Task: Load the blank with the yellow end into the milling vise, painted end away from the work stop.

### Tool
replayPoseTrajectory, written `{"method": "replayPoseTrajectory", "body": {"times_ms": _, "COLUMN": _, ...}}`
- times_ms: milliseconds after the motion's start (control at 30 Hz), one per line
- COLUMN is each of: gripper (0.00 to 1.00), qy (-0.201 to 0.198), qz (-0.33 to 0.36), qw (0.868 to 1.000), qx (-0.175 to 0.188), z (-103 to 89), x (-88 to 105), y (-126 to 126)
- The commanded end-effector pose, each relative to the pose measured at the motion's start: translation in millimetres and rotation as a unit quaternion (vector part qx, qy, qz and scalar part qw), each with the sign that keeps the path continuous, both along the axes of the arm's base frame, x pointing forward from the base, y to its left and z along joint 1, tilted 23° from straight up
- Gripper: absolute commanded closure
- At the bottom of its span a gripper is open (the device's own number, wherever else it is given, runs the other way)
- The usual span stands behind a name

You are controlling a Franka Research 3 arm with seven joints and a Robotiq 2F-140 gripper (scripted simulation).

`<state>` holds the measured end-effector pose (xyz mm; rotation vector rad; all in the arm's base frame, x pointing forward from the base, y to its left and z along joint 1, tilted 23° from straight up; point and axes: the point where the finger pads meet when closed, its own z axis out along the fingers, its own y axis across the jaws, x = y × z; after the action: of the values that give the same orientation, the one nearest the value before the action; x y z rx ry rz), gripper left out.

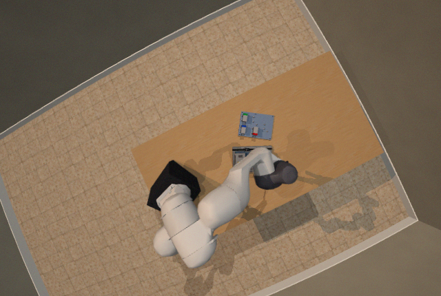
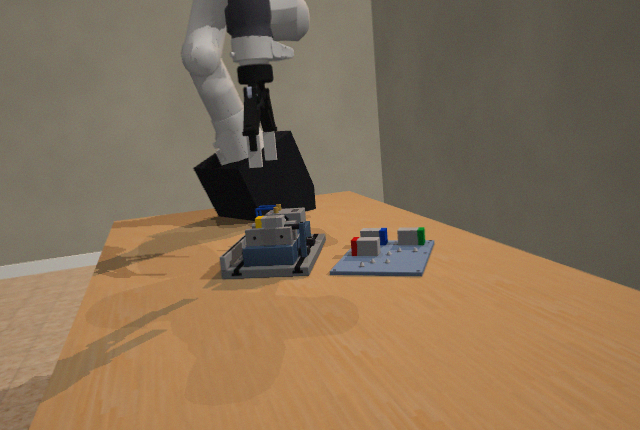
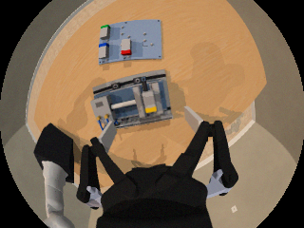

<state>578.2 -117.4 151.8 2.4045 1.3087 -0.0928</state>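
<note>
Wooden table [image 1: 302,100] [image 2: 361,337] [image 3: 190,47] below, plain walls around. Set in the vise [image 1: 240,157] [image 2: 269,255] [image 3: 102,105], between the jaws: the yellow blank [image 2: 272,221] [image 3: 149,101], probably put there to bear on the fixed jaw and the work stop [image 3: 144,84]. Impossible to tell the fine gaps, or full contact with the low bars. Long axis along the jaw faces, running toward and away from the infeed plate [image 1: 261,120] [image 2: 403,262] [image 3: 154,28]; yellow end pointing away from plate and stop, as required. Red blank [image 1: 255,129] [image 2: 368,246] [image 3: 125,45], blue blank [image 1: 243,130] [image 2: 370,232] [image 3: 104,51] and green blank [image 1: 244,118] [image 2: 407,236] [image 3: 104,32] on the plate, inside its edges, rightly out of the vise's way. Gripper [image 2: 263,154] [image 3: 148,120] above the vise, spread wide, grasping nothing, apparently to clear blank and jaws. Seemingly near completion; best to avoid the hoses and leave the blank unbumped.
</note>
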Motion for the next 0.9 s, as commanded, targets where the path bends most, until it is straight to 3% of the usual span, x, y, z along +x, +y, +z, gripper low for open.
{"method": "replayPoseTrajectory", "body": {"times_ms": 0, "gripper": 0.00, "qy": -0.003, "qz": -0.002, "qw": 1.000, "qx": 0.000, "z": -0.9, "x": 0.6, "y": -1.0}}
{"method": "replayPoseTrajectory", "body": {"times_ms": 867, "gripper": 0.00, "qy": -0.001, "qz": -0.002, "qw": 1.000, "qx": 0.000, "z": -6.6, "x": 2.9, "y": -3.6}}
